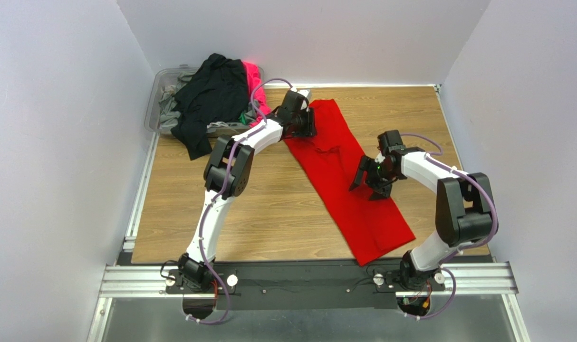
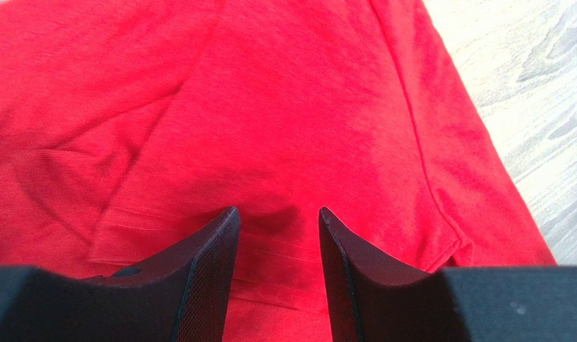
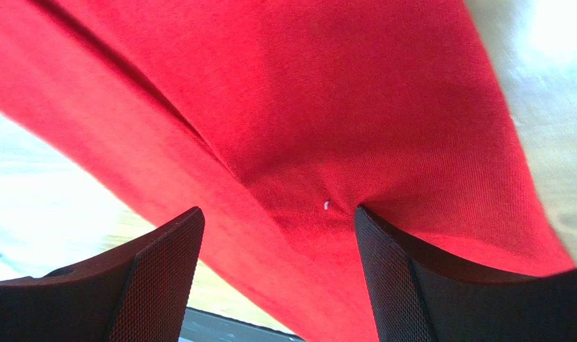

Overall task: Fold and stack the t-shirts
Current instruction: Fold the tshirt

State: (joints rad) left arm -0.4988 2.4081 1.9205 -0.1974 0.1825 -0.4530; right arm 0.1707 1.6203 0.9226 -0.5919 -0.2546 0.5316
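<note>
Where our left end effector (image 2: 277,211) stands: low over the far end of the red t-shirt (image 1: 363,221), its tips aimed down at the cloth.
Left jaws: we see them parted by a moderate gap, with red cloth showing through it and nothing pinched between the dark fingers (image 2: 209,274).
Right end effector (image 3: 277,210): over the shirt about halfway along its length, toward its right edge.
Right jaws: we find them spread wide with only cloth below. Creases in the fabric run toward one fingertip (image 3: 384,242), but we cannot tell whether it presses the cloth.
Red t-shirt: it lies as a long narrow band on the table (image 1: 270,206), slanting from the far middle to the near right. A stitched hem and a seam show in the left wrist view.
Arms: we see the left one reaching far across the table and the right one bent back toward the shirt.
Other t-shirts: a loose heap at the far left corner, close beside the red one's far end, with a black t-shirt (image 1: 209,92) on top, a hot pink t-shirt (image 1: 252,71) at its right and a grey t-shirt (image 1: 171,114) at the left.
Clear bin (image 1: 156,92): under and beside that heap, against the left wall.
</note>
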